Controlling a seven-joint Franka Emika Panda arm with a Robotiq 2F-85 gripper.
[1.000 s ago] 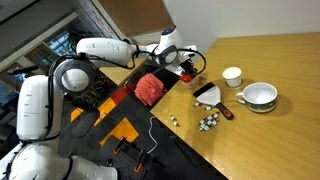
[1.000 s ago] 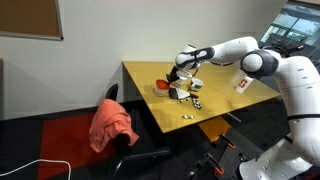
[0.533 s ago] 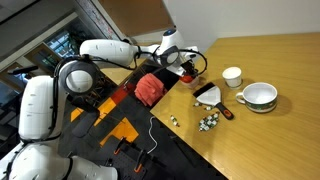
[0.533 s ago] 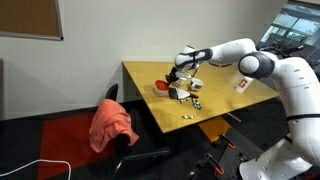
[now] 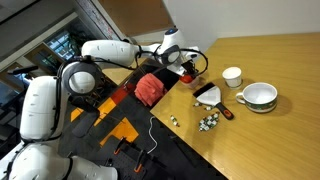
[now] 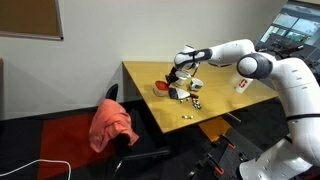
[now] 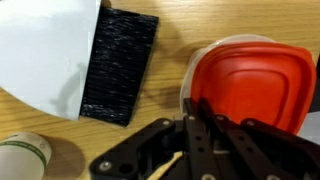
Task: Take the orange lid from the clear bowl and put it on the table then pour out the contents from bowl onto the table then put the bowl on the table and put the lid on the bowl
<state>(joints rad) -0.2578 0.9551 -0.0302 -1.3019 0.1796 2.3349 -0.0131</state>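
Orange lid [image 7: 245, 85], glossy red-orange plastic with a raised rim, sits on the clear bowl [image 7: 212, 50], whose pale edge shows around it, on the table [image 7: 168, 60]. The gripper [image 7: 190, 118] has its jaws together at the lid's edge; whether they pinch it is unclear.

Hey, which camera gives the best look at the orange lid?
The wrist view: the orange lid fills the right side, close and sharp, with the clear bowl rim showing around it. In the first exterior view the lid is only a small orange speck; in the second it is small, but its rounded shape is readable.
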